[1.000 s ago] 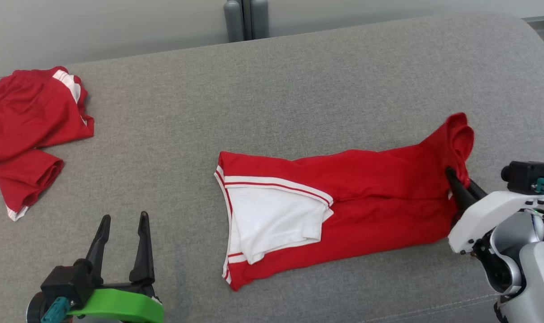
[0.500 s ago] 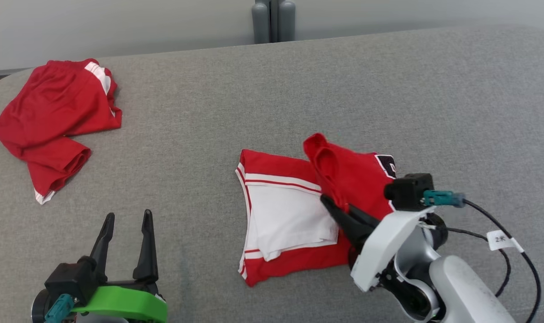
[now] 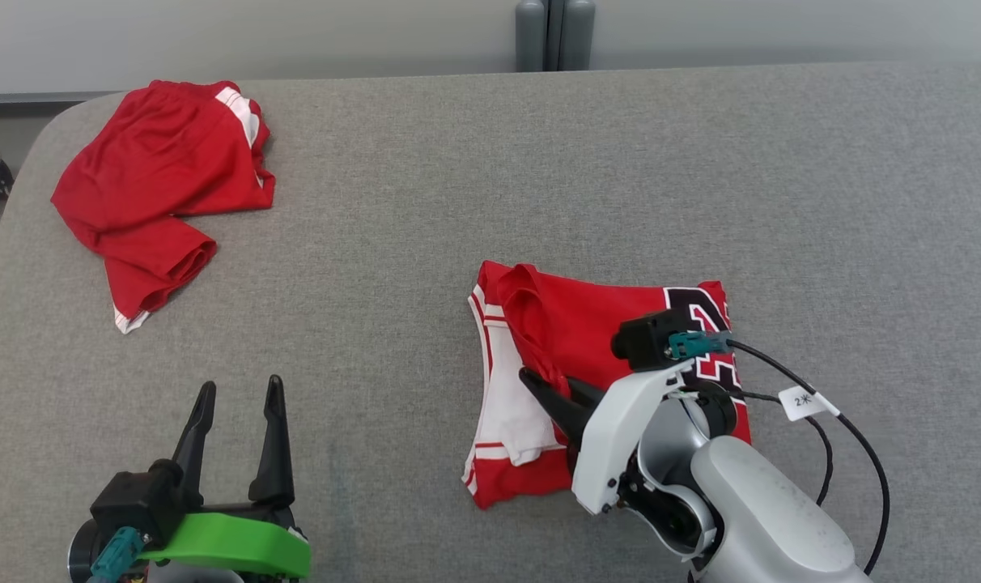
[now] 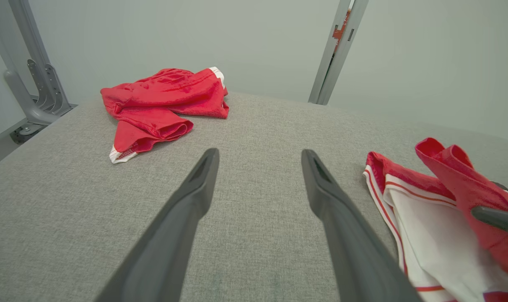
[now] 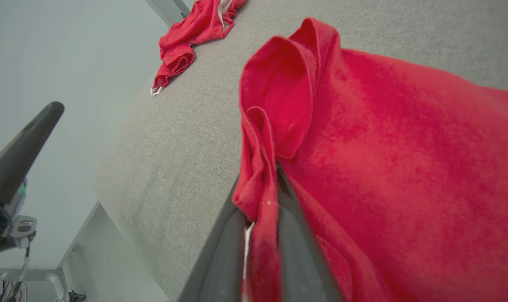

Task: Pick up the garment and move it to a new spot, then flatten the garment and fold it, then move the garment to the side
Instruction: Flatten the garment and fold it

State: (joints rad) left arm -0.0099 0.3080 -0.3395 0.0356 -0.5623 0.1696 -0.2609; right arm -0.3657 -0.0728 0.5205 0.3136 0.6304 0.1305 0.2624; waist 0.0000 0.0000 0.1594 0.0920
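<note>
The garment (image 3: 588, 324) lay on the grey padded surface (image 3: 426, 202), ahead of the robot and a little to the right of centre, doubled over into a nearly square packet. Its red upper layer with the dark numeral faced up, and the white-trimmed under layer was exposed along the packet's left edge. The right gripper (image 3: 549, 387) reached across the packet from the near right, its fingers pointing left and away. They were closed almost fully on a bunched red edge of the upper layer, as the right wrist view showed. The left gripper (image 3: 241, 385) stood fully spread and empty, well apart to the near left. A second red garment (image 3: 163, 174) lay at the far left. The fold probably needed only release, and the right arm was the nearer one for it.
</note>
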